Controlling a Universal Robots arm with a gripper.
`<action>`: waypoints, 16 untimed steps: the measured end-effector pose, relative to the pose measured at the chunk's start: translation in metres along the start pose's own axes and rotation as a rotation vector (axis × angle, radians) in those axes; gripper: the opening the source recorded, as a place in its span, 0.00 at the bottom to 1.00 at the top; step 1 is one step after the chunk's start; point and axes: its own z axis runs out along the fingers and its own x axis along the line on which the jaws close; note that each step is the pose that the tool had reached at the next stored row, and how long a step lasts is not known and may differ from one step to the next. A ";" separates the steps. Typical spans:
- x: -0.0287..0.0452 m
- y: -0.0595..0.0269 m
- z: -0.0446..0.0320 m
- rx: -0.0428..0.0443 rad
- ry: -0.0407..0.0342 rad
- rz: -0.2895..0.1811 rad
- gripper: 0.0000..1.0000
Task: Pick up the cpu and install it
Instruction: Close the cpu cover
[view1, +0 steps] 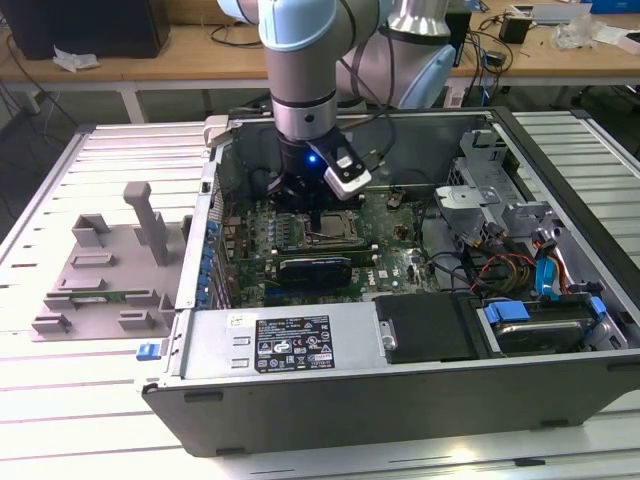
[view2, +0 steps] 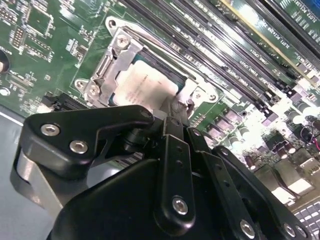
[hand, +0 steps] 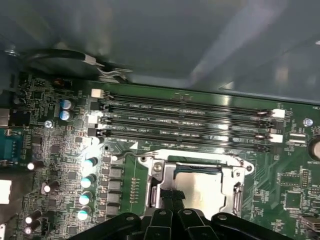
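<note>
The cpu (hand: 202, 189) is a flat silver-grey square lying inside the metal socket frame (hand: 240, 175) on the green motherboard, and it also shows in the second wrist view (view2: 142, 85). My gripper (hand: 172, 194) hangs straight down into the open computer case (view1: 560, 385). Its black fingers are drawn together, with the tips at one edge of the cpu (view1: 332, 232). In the second wrist view the gripper (view2: 179, 102) covers that edge, so whether the tips pinch it is hidden. In the exterior view the gripper (view1: 318, 218) stands over the socket.
Long memory slots (hand: 190, 120) run beside the socket. A black expansion card (view1: 315, 268) lies just in front of it. The power supply (view1: 290, 340), drive bay (view1: 530, 325) and cables (view1: 500, 268) crowd the case. A grey fixture plate (view1: 100, 270) sits at the exterior view's left.
</note>
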 end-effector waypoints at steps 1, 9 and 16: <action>0.0010 0.0001 0.0006 -0.0001 -0.0002 0.000 0.11; 0.0013 0.0004 -0.0087 -0.0002 -0.0006 0.000 0.11; -0.0093 -0.0003 -0.0192 -0.0002 0.0002 0.000 0.11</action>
